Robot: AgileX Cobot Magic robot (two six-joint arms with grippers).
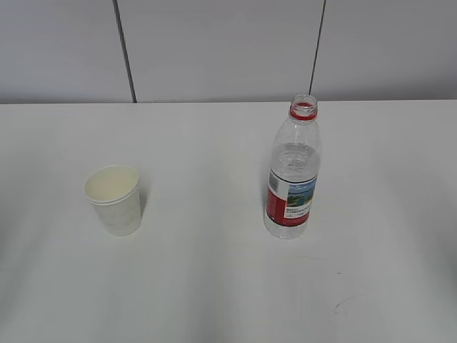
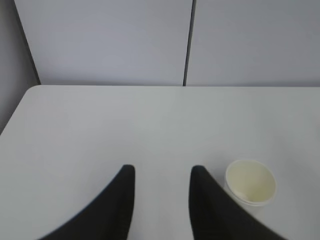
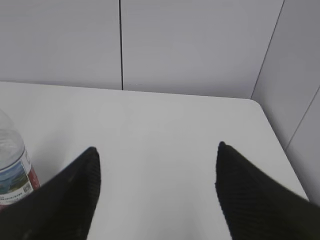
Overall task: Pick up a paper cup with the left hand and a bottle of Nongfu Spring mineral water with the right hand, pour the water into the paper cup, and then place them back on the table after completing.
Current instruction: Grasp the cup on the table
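Note:
A white paper cup (image 1: 114, 199) stands upright and empty on the white table (image 1: 214, 286), left of centre. An uncapped clear bottle (image 1: 293, 171) with a red label and red neck ring stands right of centre, holding clear water (image 1: 295, 163). Neither arm shows in the exterior view. In the left wrist view my left gripper (image 2: 161, 172) is open and empty above the table, with the cup (image 2: 250, 182) just right of its right finger (image 2: 210, 200). In the right wrist view my right gripper (image 3: 156, 152) is wide open and empty, with the bottle (image 3: 14, 172) at the far left beside its left finger (image 3: 75, 195).
A grey panelled wall (image 1: 214, 43) runs along the far edge of the table. The table's right corner (image 3: 255, 102) shows in the right wrist view, its left corner (image 2: 30, 92) in the left wrist view.

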